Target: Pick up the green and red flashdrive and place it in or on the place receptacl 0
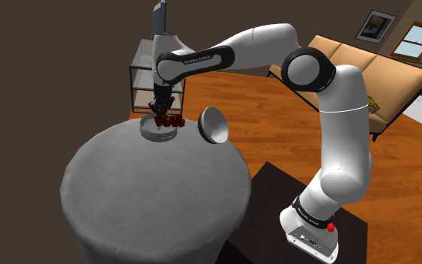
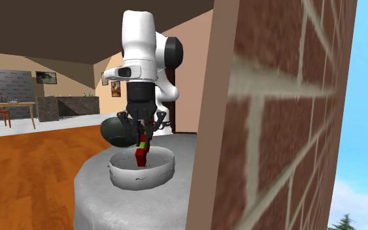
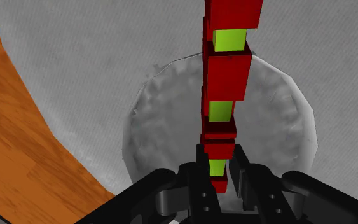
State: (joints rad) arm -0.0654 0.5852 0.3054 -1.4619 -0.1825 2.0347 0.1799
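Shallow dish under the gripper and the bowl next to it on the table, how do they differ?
The shallow dish sits flat, opening upward; the bowl is tipped on its side. The dish is low-walled, the bowl deeper and rounder. The gripper holds the red and green flash drive hanging into the dish, not the bowl. The dish is grey, the bowl dark outside and whitish inside; both rest on the round table.
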